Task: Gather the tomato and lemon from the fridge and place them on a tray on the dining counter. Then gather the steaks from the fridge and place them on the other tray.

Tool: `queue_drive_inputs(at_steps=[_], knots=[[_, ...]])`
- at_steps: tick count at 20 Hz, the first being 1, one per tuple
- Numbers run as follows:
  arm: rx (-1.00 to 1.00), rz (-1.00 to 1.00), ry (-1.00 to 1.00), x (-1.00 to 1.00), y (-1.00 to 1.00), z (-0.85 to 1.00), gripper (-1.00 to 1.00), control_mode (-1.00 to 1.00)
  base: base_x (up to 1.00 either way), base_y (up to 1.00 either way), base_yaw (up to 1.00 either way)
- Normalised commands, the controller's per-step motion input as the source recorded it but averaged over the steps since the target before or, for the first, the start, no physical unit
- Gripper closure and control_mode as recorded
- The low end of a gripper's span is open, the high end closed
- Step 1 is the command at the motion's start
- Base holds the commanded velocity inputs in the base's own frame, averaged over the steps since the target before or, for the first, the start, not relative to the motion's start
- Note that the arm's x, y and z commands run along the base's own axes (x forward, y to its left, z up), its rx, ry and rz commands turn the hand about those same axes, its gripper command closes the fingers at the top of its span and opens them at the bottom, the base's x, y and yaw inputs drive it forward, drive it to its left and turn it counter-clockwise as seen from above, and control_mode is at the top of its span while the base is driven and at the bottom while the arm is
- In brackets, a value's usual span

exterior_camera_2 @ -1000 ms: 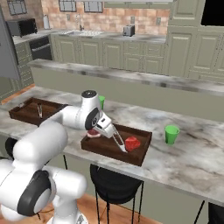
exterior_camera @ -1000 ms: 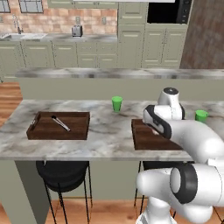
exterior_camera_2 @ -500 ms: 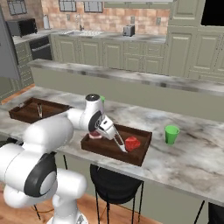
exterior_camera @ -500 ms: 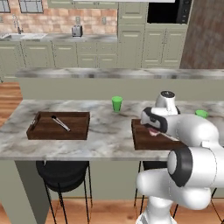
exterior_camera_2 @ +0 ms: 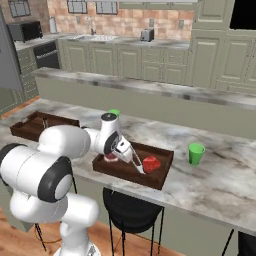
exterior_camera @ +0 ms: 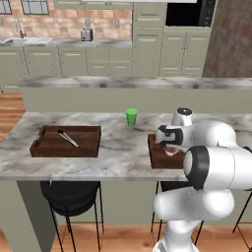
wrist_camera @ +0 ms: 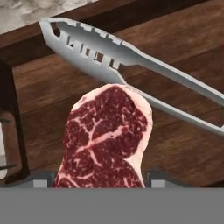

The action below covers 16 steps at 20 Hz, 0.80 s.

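Marbled worktop (exterior_camera_2: 210, 185) carries a dark wooden tray (exterior_camera_2: 162, 156). Inside it the fingers (exterior_camera_2: 114, 156) pinch a steak (wrist_camera: 105, 140), with metal tongs (wrist_camera: 131, 61) just beyond and a second steak (exterior_camera_2: 151, 164) beside.

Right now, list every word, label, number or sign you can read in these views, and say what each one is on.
None can be read.
The steak, tongs, near tray, green cups and counter carry no text.
The toaster and microwave at the back are too small to show any label.
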Motion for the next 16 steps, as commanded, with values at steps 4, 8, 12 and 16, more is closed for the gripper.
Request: queue_drive_inputs(at_steps=[4,8,12,16], knots=[[0.00,-0.01,0.01,0.16,0.00,-0.33,1.00,-1.00,0.00,0.00,0.00],[0.00,-0.01,0.01,0.16,0.00,-0.36,1.00,-1.00,0.00,0.00,0.00],[0.00,0.00,0.01,0.08,0.00,-0.33,-1.00,-1.00,0.00,0.00,0.00],[0.03,0.00,0.00,-0.15,-0.01,-0.06,-1.00,-1.00,0.00,0.00,0.00]])
